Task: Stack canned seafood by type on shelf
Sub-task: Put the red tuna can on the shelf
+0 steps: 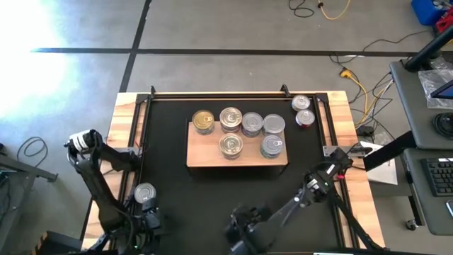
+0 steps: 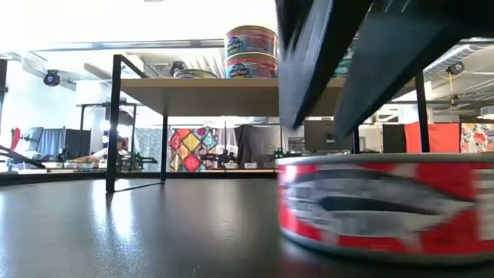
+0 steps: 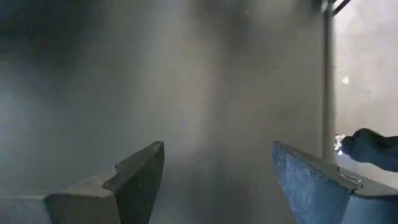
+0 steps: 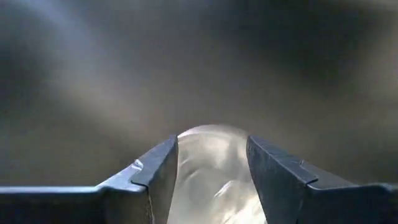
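High view: shelf point(image 1: 212, 154) at mid-table on the black mat point(image 1: 212, 195), carrying tins, six lids showing. Back row shows a gold-lid tin point(image 1: 203, 121) and three silver-lid tins point(image 1: 252, 124). Front row shows two more silver-lid ones point(image 1: 231, 145). Two spare tins point(image 1: 302, 110) on the mat just off the shelf's far right corner. Left gripper point(image 1: 147, 216) at the near left of the mat, with a loose tin point(image 1: 144, 193) just beyond its tip, outside the fingers. Right gripper point(image 1: 241, 234) low at near centre, well short of the shelf.

Low view: red-label tin point(image 2: 386, 205) flat on the mat, close in the foreground. Dark gripper bulk directly above its lid; touching or not, cannot tell. Shelf board raised on black legs behind, with two stacked tins point(image 2: 251, 50) on top.

Left wrist view: fingers point(image 3: 140, 171) spread wide, only mat in the gap, holding nothing.

Right wrist view: fingers point(image 4: 155, 168) apart but at a narrow gap. Silver lid point(image 4: 214, 186) shows through the gap, past the tips and wider than the opening. No grip visible.
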